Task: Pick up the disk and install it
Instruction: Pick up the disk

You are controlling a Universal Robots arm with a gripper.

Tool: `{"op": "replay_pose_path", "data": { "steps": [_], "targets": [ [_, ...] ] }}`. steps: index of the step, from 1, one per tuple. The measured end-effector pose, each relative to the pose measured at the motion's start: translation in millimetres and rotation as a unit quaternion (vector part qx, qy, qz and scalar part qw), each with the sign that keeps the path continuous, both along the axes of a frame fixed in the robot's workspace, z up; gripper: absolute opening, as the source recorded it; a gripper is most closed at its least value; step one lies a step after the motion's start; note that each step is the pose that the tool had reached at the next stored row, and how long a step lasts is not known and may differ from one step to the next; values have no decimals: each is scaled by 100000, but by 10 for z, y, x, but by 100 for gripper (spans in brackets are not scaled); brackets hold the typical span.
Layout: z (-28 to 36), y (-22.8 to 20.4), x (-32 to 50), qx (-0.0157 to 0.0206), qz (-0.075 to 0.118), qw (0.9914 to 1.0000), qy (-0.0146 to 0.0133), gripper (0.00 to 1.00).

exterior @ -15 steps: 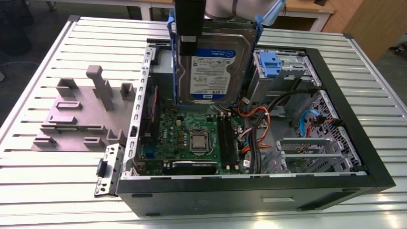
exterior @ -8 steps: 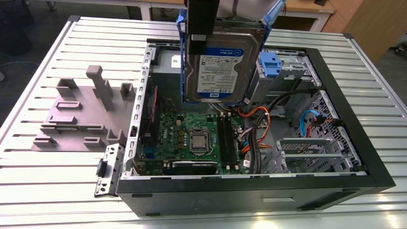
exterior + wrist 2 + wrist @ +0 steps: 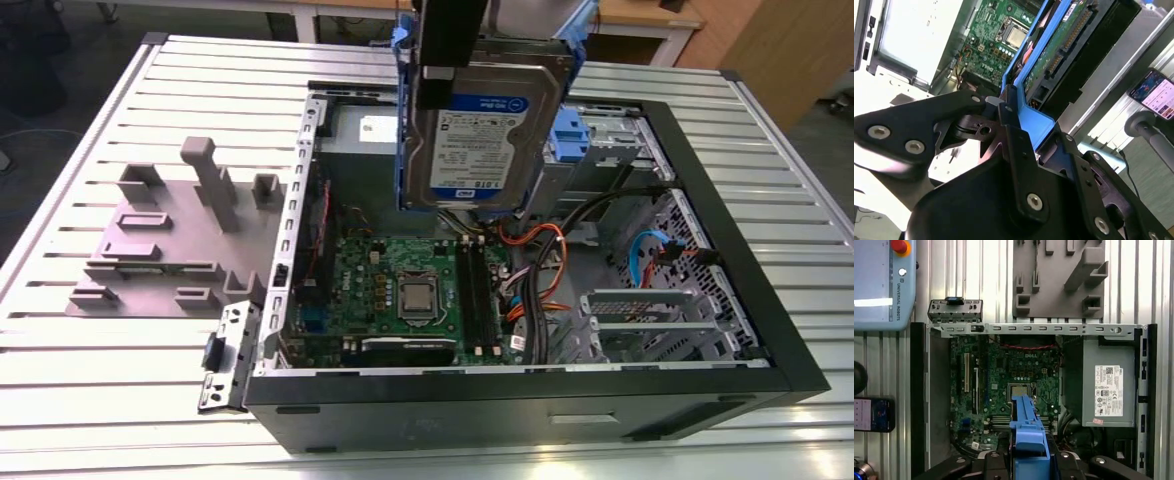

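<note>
The disk (image 3: 483, 135), a silver hard drive with a white-and-blue label and blue rails, hangs upright above the back of the open computer case (image 3: 747, 300). My gripper (image 3: 447, 55) comes down from above and is shut on its upper edge. In the second wrist view the black fingers (image 3: 1009, 125) clamp the blue rail, and the disk (image 3: 1064, 40) points down toward the motherboard (image 3: 1004, 30). In the first wrist view the disk's blue rail (image 3: 1028, 427) sits edge-on over the motherboard (image 3: 1004, 375).
The case lies open on a slatted metal table (image 3: 120, 380). A grey fixture plate (image 3: 160, 250) with upright pegs sits to the exterior view's left. A grey box with a white sticker (image 3: 1109, 385), cables (image 3: 541, 250), a blue latch (image 3: 571, 135) and a drive cage (image 3: 641, 320) fill the case.
</note>
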State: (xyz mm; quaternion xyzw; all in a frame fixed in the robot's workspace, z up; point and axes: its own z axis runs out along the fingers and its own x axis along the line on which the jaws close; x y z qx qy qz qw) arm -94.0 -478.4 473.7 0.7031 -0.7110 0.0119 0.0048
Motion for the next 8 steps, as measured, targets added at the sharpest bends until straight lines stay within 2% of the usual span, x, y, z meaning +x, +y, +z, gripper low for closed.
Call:
{"op": "replay_pose_path", "data": {
  "steps": [3, 4, 7, 8],
  "targets": [
    [0, 11, 54, 14, 22, 100000, -2, 36],
    [0, 10, 64, 199, 32, 100000, 3, 36],
    [0, 11, 88, 2776, 104, 99961, 4, 36],
    [0, 11, 94, 3431, 116, 99941, 2, 36]
  ]
}}
